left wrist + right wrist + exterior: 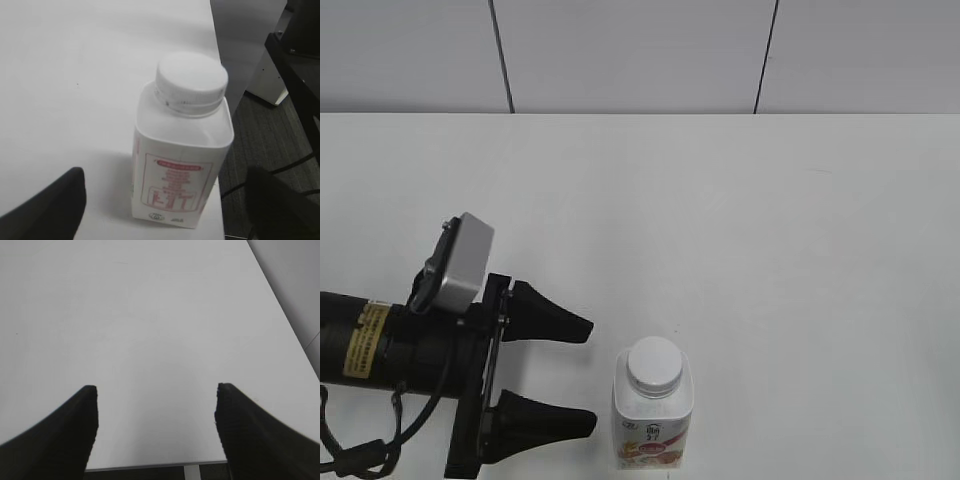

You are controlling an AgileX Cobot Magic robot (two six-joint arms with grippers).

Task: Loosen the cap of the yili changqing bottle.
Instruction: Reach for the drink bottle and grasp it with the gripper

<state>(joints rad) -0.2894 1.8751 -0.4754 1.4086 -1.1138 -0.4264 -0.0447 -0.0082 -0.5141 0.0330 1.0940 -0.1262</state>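
Note:
The yili changqing bottle [653,432] stands upright near the table's front edge, white with a red-orange label. Its white ribbed cap [653,363] sits on the neck. My left gripper [592,375] is open and empty just left of the bottle, its black fingers pointing at it without touching. In the left wrist view the bottle [175,165] and the cap [191,80] stand just ahead of the open fingers [167,200]. My right gripper [157,389] is open and empty over bare table, and it does not show in the exterior view.
The white table [740,220] reaches back to a grey panelled wall. In the left wrist view the table's edge [220,150] runs right beside the bottle, with dark floor and furniture beyond. The right wrist view shows the table's edge [150,466] under the fingers.

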